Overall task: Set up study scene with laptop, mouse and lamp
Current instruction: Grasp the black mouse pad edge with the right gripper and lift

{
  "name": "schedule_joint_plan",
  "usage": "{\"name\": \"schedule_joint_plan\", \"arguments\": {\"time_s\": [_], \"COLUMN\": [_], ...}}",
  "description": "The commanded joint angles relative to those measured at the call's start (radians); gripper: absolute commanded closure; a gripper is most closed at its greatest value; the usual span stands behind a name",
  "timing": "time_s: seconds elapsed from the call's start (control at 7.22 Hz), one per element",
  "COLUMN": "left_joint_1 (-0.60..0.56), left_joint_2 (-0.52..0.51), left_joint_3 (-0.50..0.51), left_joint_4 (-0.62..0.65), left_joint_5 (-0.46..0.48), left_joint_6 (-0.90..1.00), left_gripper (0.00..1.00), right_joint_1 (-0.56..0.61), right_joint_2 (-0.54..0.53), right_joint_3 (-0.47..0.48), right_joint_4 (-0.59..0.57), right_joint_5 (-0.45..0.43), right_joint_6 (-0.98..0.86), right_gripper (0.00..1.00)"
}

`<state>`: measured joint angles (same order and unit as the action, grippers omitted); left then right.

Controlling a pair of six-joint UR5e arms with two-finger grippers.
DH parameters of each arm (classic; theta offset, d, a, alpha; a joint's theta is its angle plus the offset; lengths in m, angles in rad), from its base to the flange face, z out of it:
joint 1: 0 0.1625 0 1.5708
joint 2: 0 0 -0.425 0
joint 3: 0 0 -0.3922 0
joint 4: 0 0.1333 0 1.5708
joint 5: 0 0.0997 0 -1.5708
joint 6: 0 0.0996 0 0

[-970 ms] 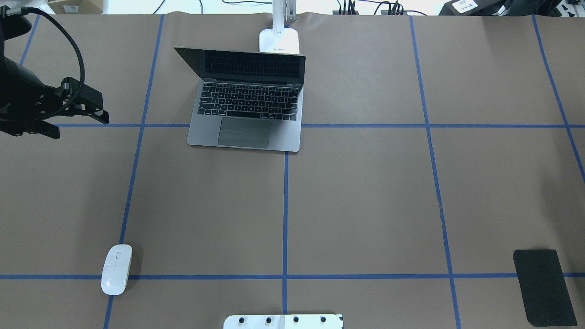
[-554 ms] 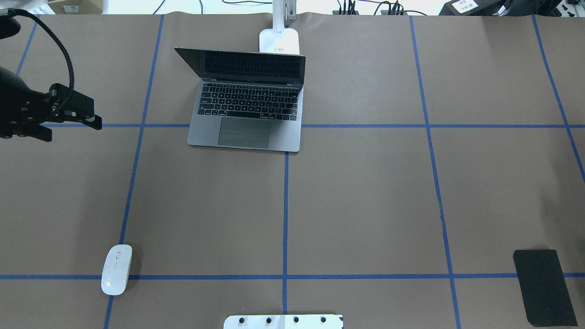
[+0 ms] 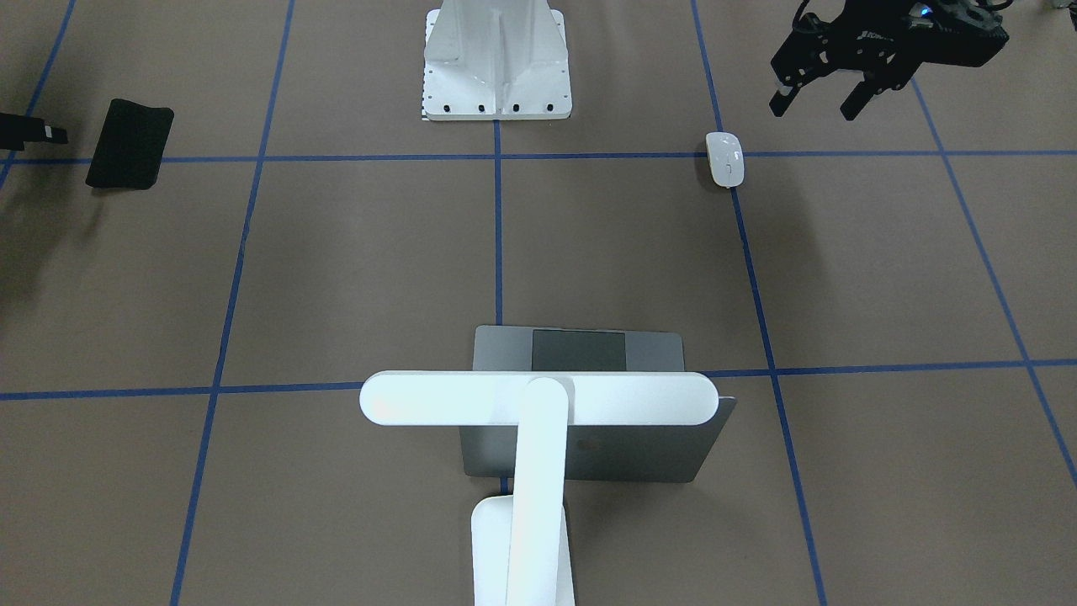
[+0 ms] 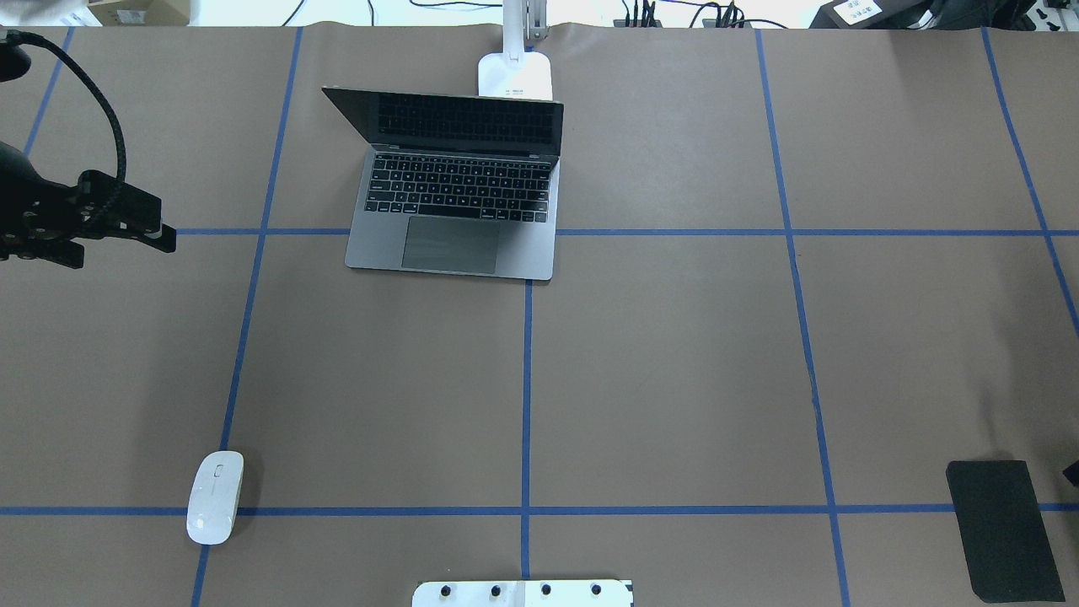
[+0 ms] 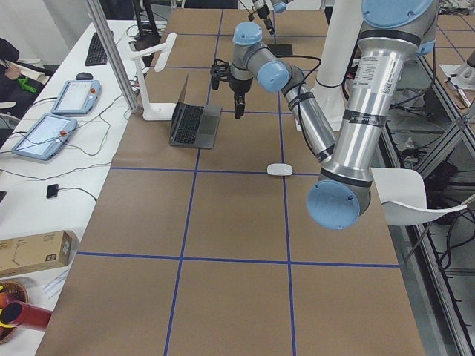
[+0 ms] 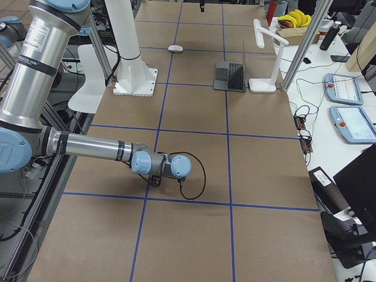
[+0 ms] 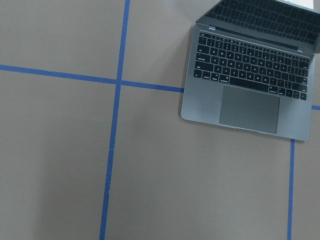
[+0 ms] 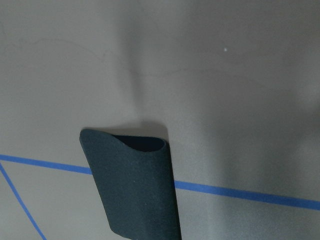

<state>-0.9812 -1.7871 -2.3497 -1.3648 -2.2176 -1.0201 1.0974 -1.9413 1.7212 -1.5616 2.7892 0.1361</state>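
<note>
The space-grey laptop (image 4: 455, 202) stands open at the table's far middle; it also shows in the left wrist view (image 7: 250, 85). The white T-shaped lamp (image 3: 538, 400) stands right behind it, its bar head over the lid, its base (image 4: 515, 74) at the far edge. The white mouse (image 4: 215, 497) lies at the near left on a blue tape line, and also shows in the front view (image 3: 724, 159). My left gripper (image 3: 814, 108) is open and empty, raised above the table left of the laptop. Only one black tip of my right gripper (image 3: 34, 132) shows; it is open.
A black mat (image 4: 1003, 529) lies at the near right, seen folded over double in the right wrist view (image 8: 135, 185). The white bolted pedestal (image 3: 496, 59) stands at the near middle edge. Blue tape lines grid the brown table (image 4: 674, 379).
My left gripper has moved left and a little toward the robot, still open. A tip of the right arm has appeared at the right edge. Laptop, mouse and lamp have not moved.
</note>
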Motion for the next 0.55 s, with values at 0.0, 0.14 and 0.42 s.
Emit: {"name": "schedule_joint_plan", "arguments": {"time_s": [0.0, 0.14, 0.42], "left_joint_1": [0.001, 0.001, 0.001], "left_joint_2": [0.003, 0.026, 0.029], "left_joint_3": [-0.006, -0.02, -0.022], "left_joint_4": [0.001, -0.002, -0.004], "left_joint_5": [0.001, 0.001, 0.001], "left_joint_6": [0.002, 0.002, 0.009], "left_gripper": [0.01, 0.0, 0.01], "right_joint_1": [-0.081, -0.14, -0.204], "right_joint_2": [0.01, 0.021, 0.039], "right_joint_3": [-0.005, -0.003, -0.008], "right_joint_4": [0.005, 0.015, 0.028], "right_joint_5": [-0.01, -0.052, -0.13], "right_joint_6": [0.045, 0.103, 0.163], "right_gripper": [0.0, 0.0, 0.0]}}
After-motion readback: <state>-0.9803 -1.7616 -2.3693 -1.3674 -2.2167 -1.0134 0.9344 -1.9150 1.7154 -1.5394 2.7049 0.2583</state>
